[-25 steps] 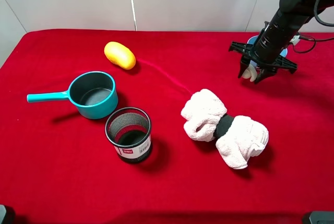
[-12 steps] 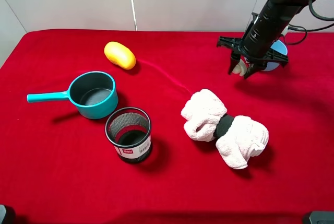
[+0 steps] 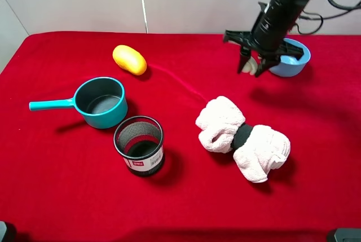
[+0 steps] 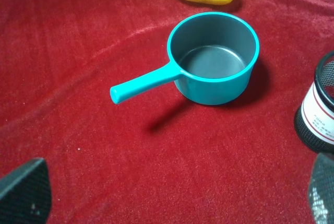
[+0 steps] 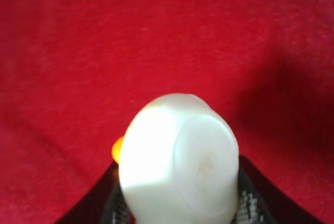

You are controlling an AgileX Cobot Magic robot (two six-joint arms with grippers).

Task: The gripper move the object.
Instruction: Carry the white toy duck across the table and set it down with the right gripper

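- High view: my right gripper [image 3: 252,64] hangs just beside the bowl [image 3: 293,66], to the bowl's left in this view. It carries the mushroom [image 3: 249,69], apparently above the cloth.
- Left wrist: the left gripper [image 4: 169,198] has its fingers spread and holds nothing. Bowl and mushroom are out of sight here.
- Right wrist: the fingers are clamped on the mushroom, though I can't see where the pads bite. I judge it light, hard and smooth, so it may slip. Gripping the narrower stem looks safest.
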